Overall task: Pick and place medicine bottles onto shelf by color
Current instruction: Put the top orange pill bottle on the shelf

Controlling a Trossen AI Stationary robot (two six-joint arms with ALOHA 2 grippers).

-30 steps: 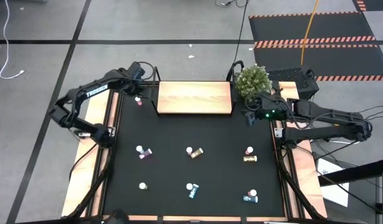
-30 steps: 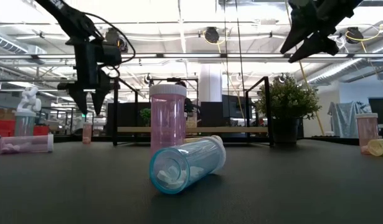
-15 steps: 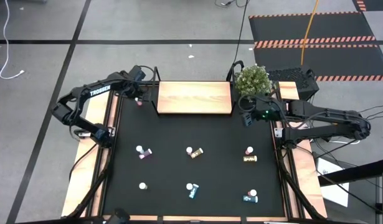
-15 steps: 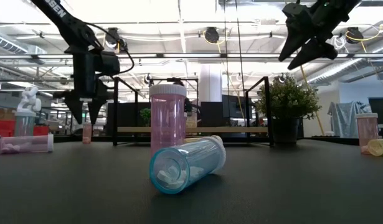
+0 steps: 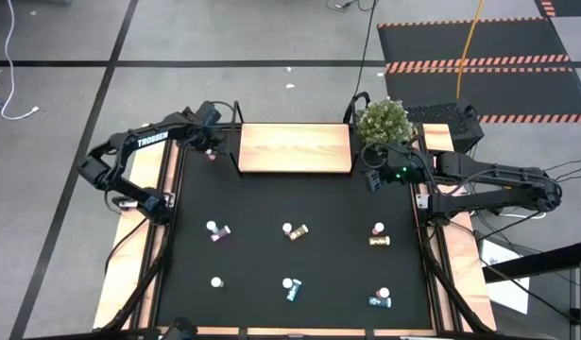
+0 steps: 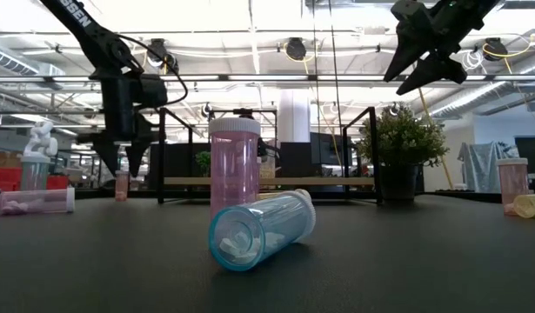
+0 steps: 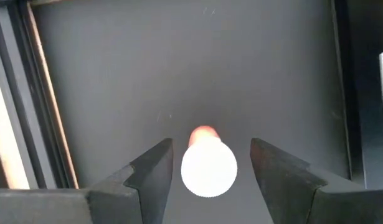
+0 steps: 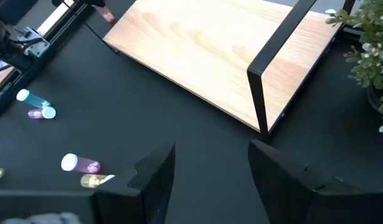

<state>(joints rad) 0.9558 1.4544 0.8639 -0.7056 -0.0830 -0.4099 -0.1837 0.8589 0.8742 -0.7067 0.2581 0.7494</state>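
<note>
The medicine bottles lie scattered over the black mat (image 5: pixel 299 269) of the table; seen from above, one pink bottle (image 5: pixel 212 155) stands alone at the far left, just off the left end of the shelf (image 5: pixel 295 149), with the left pincer (image 5: pixel 210 145) right over it. The others sit in two loose rows nearer us: a teal-and-purple pair (image 5: pixel 217 230), a purple-and-yellow pair (image 5: pixel 295 230) and a pink-and-yellow pair (image 5: pixel 378 235) across the middle, then a lone white-capped one (image 5: pixel 216 282), a pink-and-teal pair (image 5: pixel 291 287) and another pair with teal closest. The shelf is bare wood at the far edge, a potted plant (image 5: pixel 383 121) at its right end. The right pincer (image 5: pixel 373 178) hangs off the shelf's right near corner.

From table level, a teal bottle (image 6: pixel 260 229) lies on its side up front with an upright pink bottle (image 6: pixel 234 165) touching behind it. The left pincer (image 6: pixel 120 160) points down above the small far pink bottle (image 6: pixel 122 184), tips apart. The right pincer (image 6: pixel 412 69) hangs high, fingers spread.

Looking down the left wrist, the bottle's white cap (image 7: pixel 208 168) sits between the two spread fingers (image 7: pixel 155 169), gaps on both sides, not pinched.

Down the right wrist, the fingers (image 8: pixel 155 174) are spread over bare mat, holding nothing, the shelf (image 8: pixel 222 50) beyond them.
</note>
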